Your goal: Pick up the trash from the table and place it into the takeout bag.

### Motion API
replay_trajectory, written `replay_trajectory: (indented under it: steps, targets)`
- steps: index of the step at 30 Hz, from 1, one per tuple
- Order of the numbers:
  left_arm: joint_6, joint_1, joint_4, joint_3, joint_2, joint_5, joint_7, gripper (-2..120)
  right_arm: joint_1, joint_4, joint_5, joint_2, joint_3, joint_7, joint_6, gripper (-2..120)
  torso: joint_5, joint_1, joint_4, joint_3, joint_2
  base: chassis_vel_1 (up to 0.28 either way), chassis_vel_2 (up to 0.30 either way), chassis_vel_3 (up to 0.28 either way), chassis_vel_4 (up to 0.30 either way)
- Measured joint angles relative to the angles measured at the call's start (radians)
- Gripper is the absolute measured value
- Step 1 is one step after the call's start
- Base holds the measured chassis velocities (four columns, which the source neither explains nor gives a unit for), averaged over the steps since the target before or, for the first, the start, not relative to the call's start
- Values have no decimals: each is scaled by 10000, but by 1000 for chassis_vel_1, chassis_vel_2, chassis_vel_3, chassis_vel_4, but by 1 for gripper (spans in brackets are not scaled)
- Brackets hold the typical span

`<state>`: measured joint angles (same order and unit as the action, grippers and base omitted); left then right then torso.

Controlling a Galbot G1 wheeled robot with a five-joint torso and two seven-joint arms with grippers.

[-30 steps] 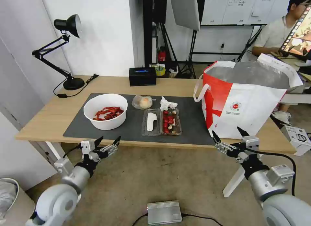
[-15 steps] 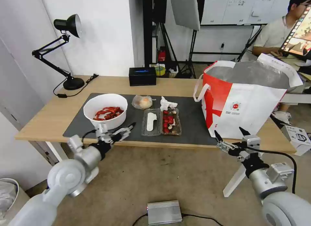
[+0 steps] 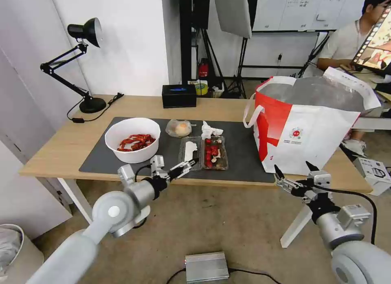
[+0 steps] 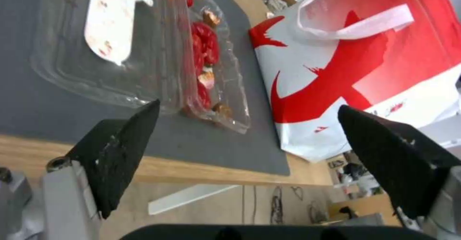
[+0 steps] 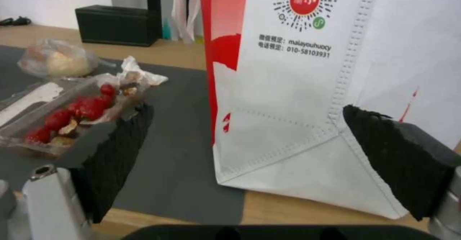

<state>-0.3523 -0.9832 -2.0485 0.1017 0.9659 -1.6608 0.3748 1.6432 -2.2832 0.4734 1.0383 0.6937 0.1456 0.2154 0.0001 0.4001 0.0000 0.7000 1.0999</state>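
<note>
On the dark mat (image 3: 240,153) of the table (image 3: 61,147) lie the white bowl of red shells (image 3: 132,139), the clear two-compartment tray (image 3: 203,153), a small clear food bag (image 3: 179,128) and a crumpled tissue (image 3: 210,130). The takeout bag (image 3: 309,129) stands open at the right end. My left gripper (image 3: 179,165) is open at the table's front edge, just before the tray's near end; the left wrist view has the tray (image 4: 144,53) beside one fingertip. My right gripper (image 3: 293,170) is open, low in front of the takeout bag (image 5: 298,89).
A black desk lamp (image 3: 81,51) stands at the back left and a black box (image 3: 179,95) at the back middle. A grey metal unit (image 3: 206,267) lies on the floor. A bin (image 3: 12,247) sits at the lower left. A person sits behind the bag.
My left arm has swung right and forward, from in front of the bowl to the tray's near end. The right gripper has drifted slightly down and right.
</note>
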Motion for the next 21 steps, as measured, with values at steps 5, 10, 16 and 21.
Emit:
replay_trajectory:
  steps: [5, 10, 16, 21]
  targets:
    - [-20, 367, 66, -113, 482, -552, 977, 100, -87, 121, -9, 22, -35, 64, -3, 100, 1, 0, -1, 0, 0, 0, 0, 0, 0]
    - [2, 532, 420, -271, 1117, -611, 1848, 100, -171, 227, -12, 56, -62, 116, -3, 100, -1, 0, -1, 0, 0, 0, 0, 0, 0]
    - [141, 593, 592, -295, 1418, -596, 2154, 100, -201, 288, -14, 68, -63, 135, -3, 100, 0, 0, 0, 0, 0, 0, 0, 0, 0]
    - [345, 587, 710, -242, 1709, -579, 2473, 100, -227, 378, -21, 130, -84, 161, -3, 100, 0, 0, 0, -1, 0, 0, 0, 0, 0]
